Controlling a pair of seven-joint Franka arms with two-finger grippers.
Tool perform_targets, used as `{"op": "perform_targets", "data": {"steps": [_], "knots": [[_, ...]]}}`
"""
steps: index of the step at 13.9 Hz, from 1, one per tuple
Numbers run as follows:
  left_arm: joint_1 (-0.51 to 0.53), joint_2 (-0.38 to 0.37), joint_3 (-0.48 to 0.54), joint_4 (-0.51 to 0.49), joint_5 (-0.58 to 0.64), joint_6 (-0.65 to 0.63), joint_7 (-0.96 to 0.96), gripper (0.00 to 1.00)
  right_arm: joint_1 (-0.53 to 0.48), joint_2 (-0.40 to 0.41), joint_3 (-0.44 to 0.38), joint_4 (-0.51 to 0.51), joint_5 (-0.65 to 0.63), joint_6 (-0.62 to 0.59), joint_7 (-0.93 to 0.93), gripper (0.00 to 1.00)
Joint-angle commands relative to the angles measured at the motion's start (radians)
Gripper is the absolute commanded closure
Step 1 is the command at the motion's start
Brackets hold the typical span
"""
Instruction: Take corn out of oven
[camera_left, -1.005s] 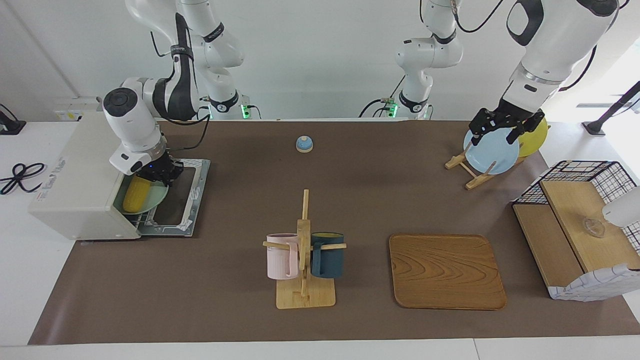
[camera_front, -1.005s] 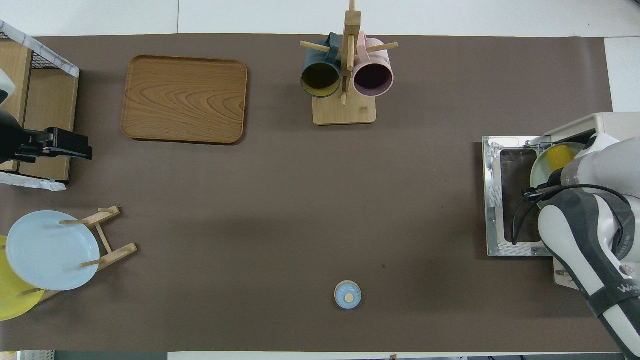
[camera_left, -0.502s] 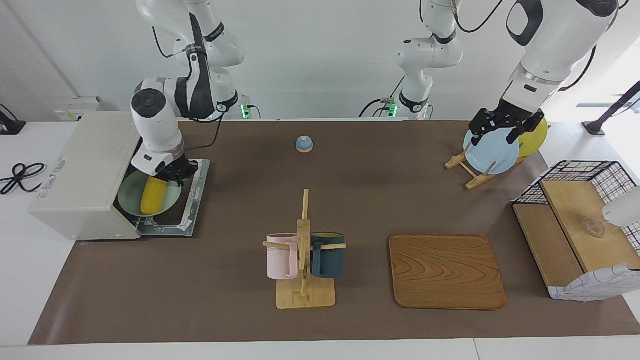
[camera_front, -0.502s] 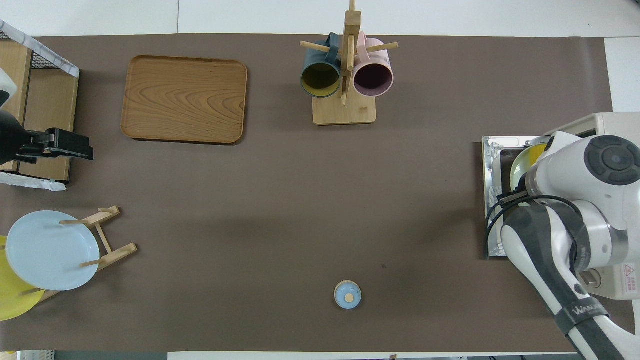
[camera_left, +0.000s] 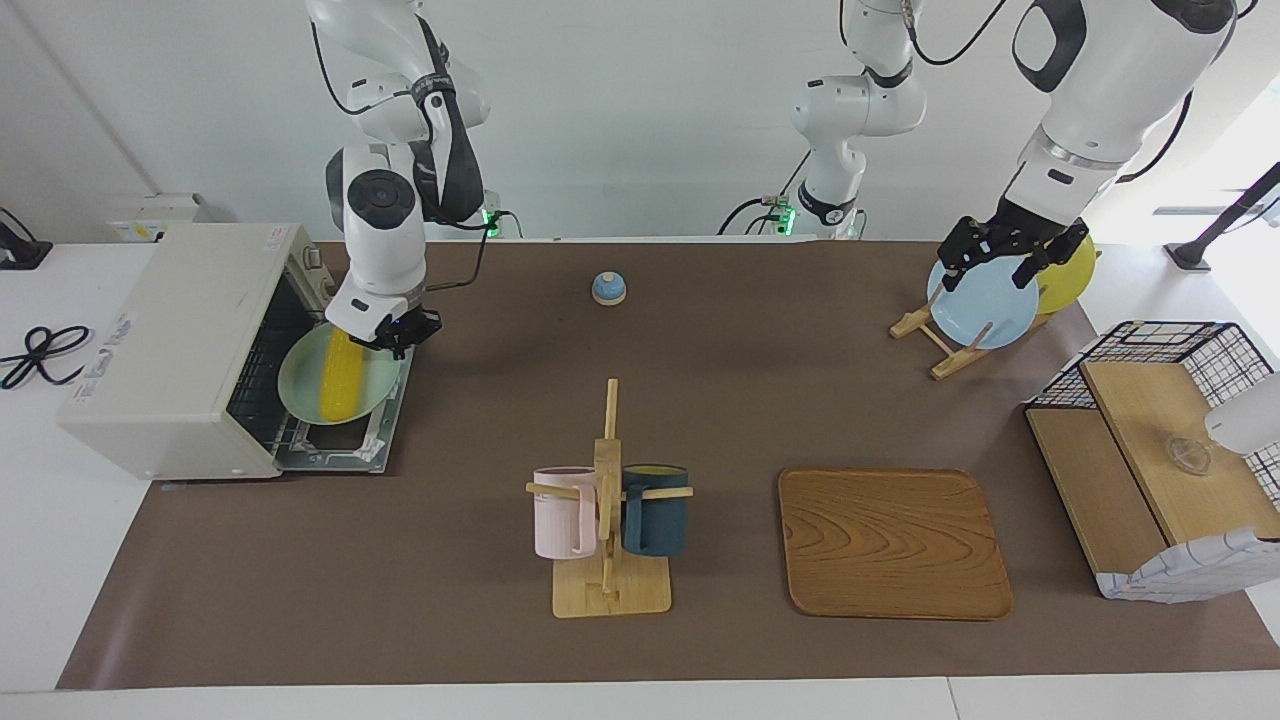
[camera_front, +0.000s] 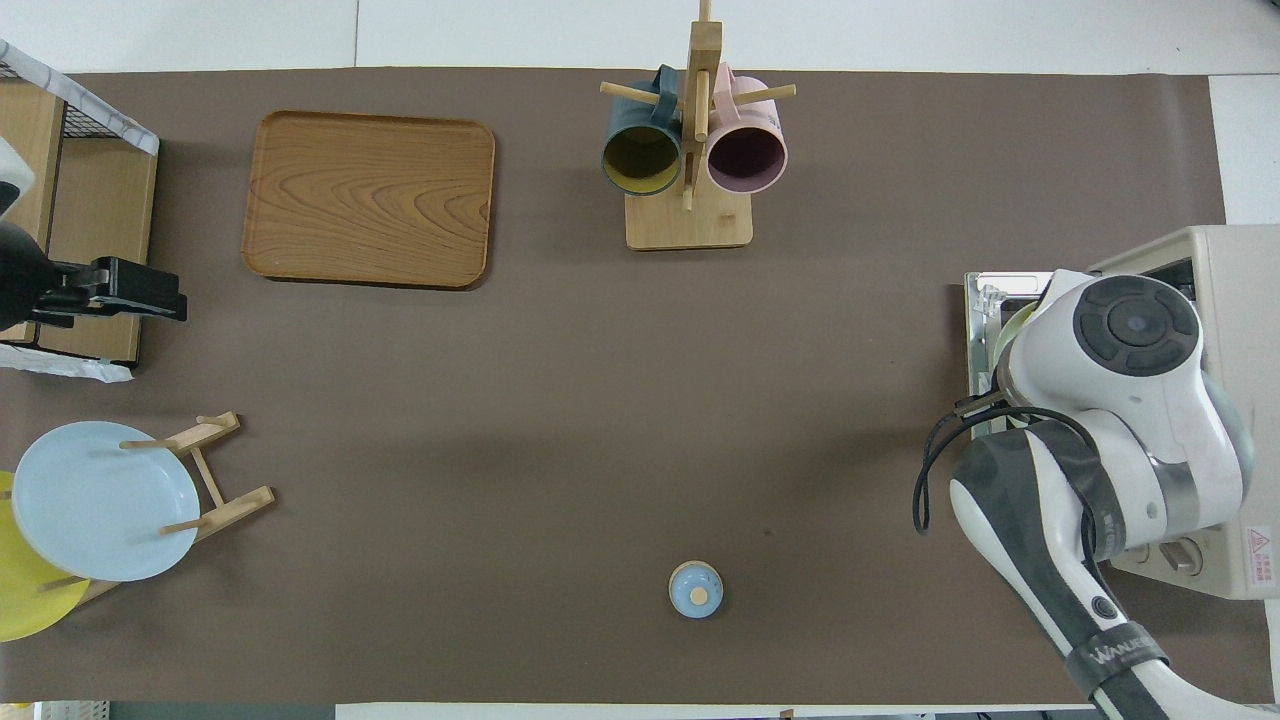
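Observation:
The corn (camera_left: 339, 376) lies on a pale green plate (camera_left: 300, 388). My right gripper (camera_left: 392, 334) is shut on the plate's rim and holds it over the open, flat door (camera_left: 385, 432) in front of the off-white oven (camera_left: 165, 340). Most of the plate is outside the oven's mouth. In the overhead view my right arm hides the corn; only a sliver of the plate (camera_front: 1008, 328), the door (camera_front: 984, 300) and the oven (camera_front: 1240, 260) show. My left gripper (camera_left: 1000, 262) waits open and raised at the left arm's end of the table, by the plate rack.
A rack with a blue plate (camera_left: 980, 305) and a yellow plate (camera_left: 1072, 272) stands near the left arm. A wire-and-wood basket (camera_left: 1150, 450), a wooden tray (camera_left: 890, 540), a mug stand (camera_left: 608, 500) and a small blue bell (camera_left: 608, 288) are on the table.
My right gripper has drawn the plate with the corn out of the oven toward the middle of the table, to over the open door. The left arm has not moved.

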Motion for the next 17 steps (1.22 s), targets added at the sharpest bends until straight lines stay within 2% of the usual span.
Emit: {"op": "perform_targets", "data": {"steps": [1,5,8,17], "knots": [[0.001,-0.044,-0.001,-0.066,0.017,0.050,-0.006,0.00,0.055,-0.002,0.000,0.020,-0.022,-0.037,0.075,1.00],[0.004,-0.044,-0.001,-0.066,0.017,0.053,-0.003,0.00,0.168,-0.007,0.000,0.023,-0.058,-0.061,0.218,1.00],[0.004,-0.044,-0.001,-0.066,0.017,0.053,-0.003,0.00,0.218,-0.004,0.003,0.060,-0.056,-0.104,0.281,1.00],[0.007,-0.044,0.000,-0.067,0.017,0.067,0.000,0.00,0.394,0.004,0.025,0.105,0.051,-0.111,0.499,1.00]]}}
